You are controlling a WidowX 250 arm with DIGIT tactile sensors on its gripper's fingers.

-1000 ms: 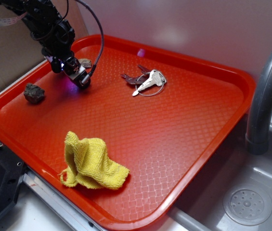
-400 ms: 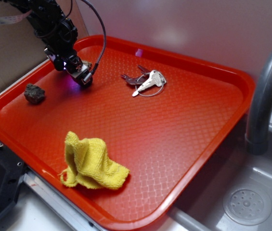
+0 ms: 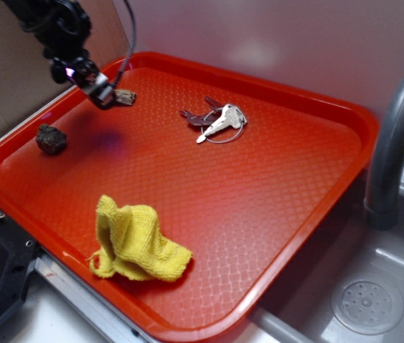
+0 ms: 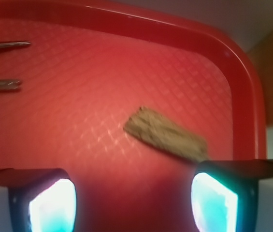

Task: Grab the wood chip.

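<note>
Red tray (image 3: 273,214): gripper (image 4: 134,195) angled down, jaws apart, beside wood chip (image 4: 167,134).

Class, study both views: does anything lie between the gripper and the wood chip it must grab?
Nothing visible does. The wood chip lies flat on bare tray just ahead of the open gripper, nearer one finger. The keys and rock sit well aside.
</note>
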